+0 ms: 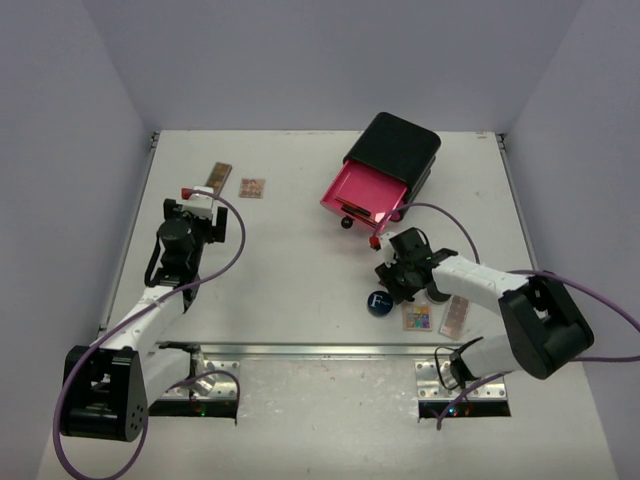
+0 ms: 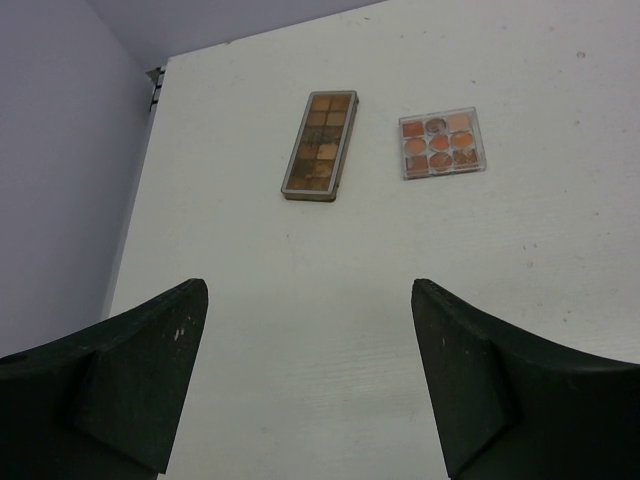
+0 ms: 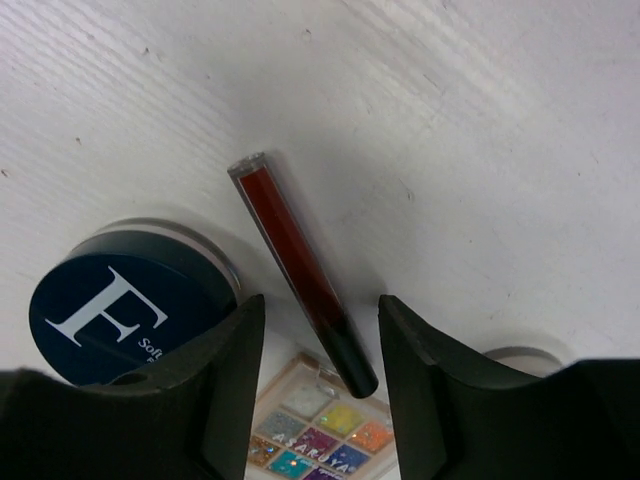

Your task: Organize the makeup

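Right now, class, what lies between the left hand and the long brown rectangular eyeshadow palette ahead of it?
Only bare white table separates the left hand from the long brown rectangular eyeshadow palette, as the left wrist view shows.

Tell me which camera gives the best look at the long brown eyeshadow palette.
The left wrist view: the long brown palette lies whole and unblocked there, with its separate pans visible. The top view shows it only as a tiny strip at the far left. The right wrist view does not show it.
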